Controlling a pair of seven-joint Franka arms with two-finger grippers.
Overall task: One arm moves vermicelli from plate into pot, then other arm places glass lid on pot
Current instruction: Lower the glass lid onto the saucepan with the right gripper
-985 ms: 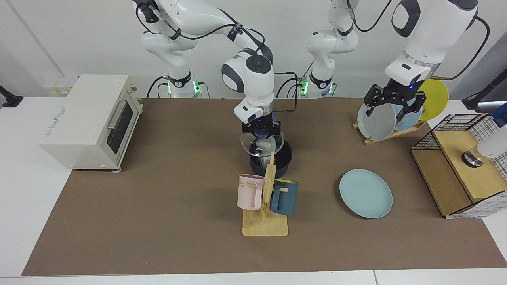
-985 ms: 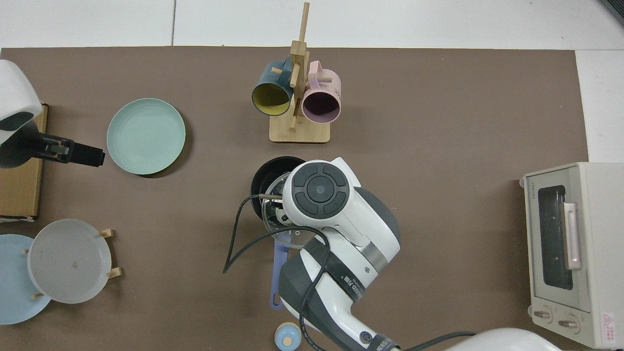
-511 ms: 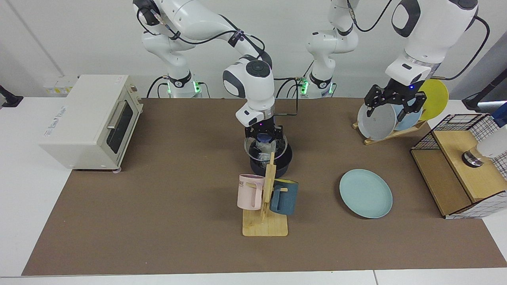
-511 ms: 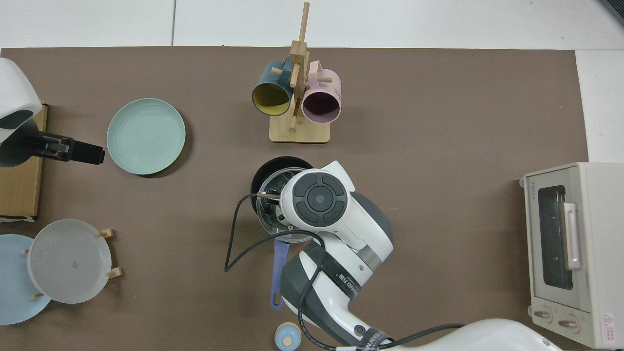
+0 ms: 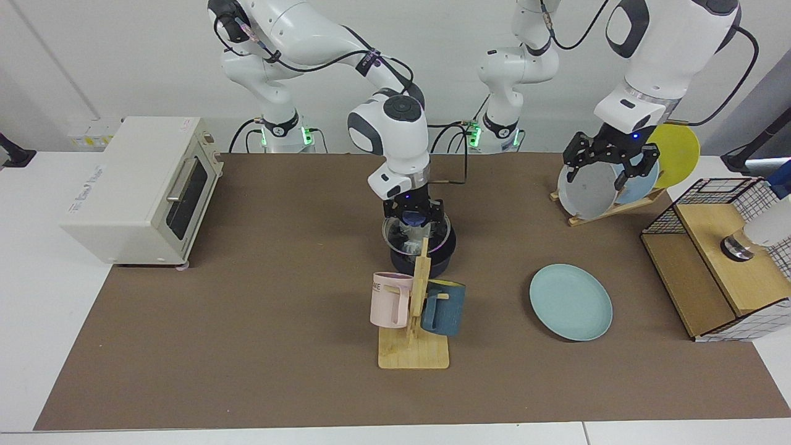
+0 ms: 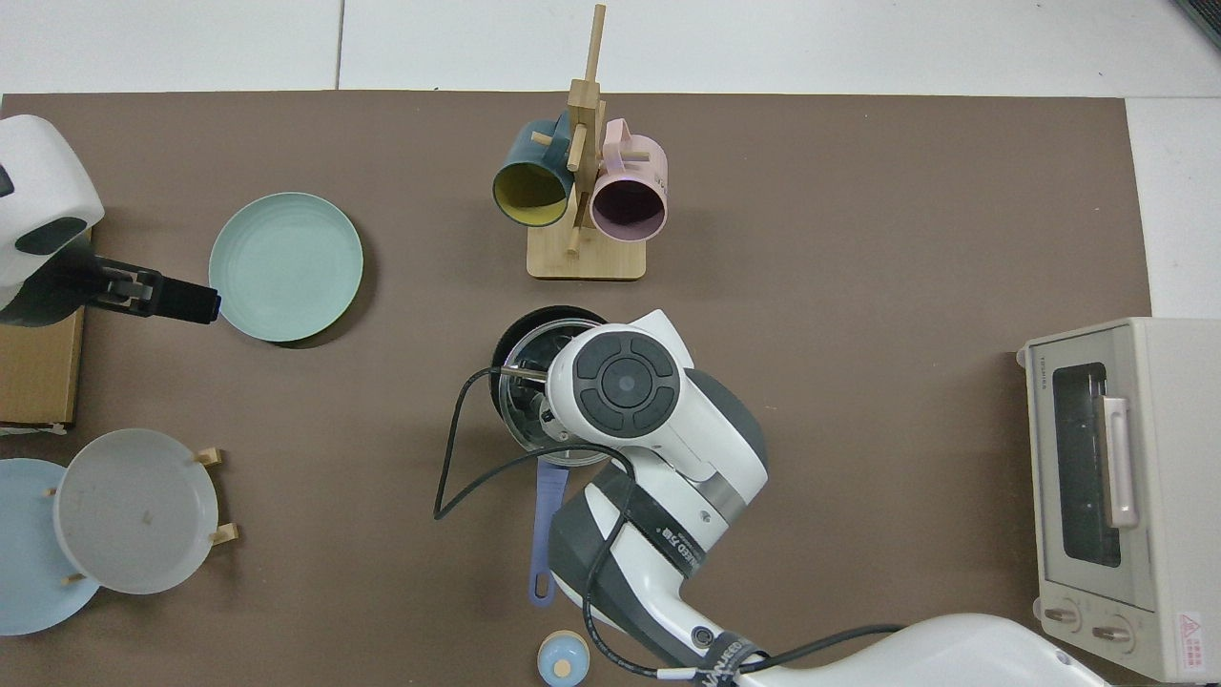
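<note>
The right gripper [image 5: 413, 217] has its black fingers closed on the blue knob [image 5: 411, 217] of the round clear glass lid [image 5: 413, 238] with a metal rim, holding it low over the small round black saucepan [image 5: 442, 256], nearly level; whether the rim already touches the pot cannot be told. In the top view the lid [image 6: 527, 420] covers most of the pan's mouth [image 6: 534, 322], with a dark crescent of the pot showing on the side toward the mug stand, and the long dark-blue handle [image 6: 544, 534] runs out toward the arm's base. The white vermicelli cannot be made out clearly through the glass. The left gripper [image 5: 604, 165] hangs with its fingers spread apart in front of the grey plate [image 5: 587, 191] in the wooden rack [image 5: 609, 210], holding nothing; that arm waits. The plain round light-teal plate [image 5: 570, 301] lies bare on the brown mat [image 5: 247, 346], well apart from the pot. A wooden stand [image 5: 414, 352] with a pink mug [image 5: 389, 300] and a navy mug [image 5: 443, 309] stands just in front of the pot.
</note>
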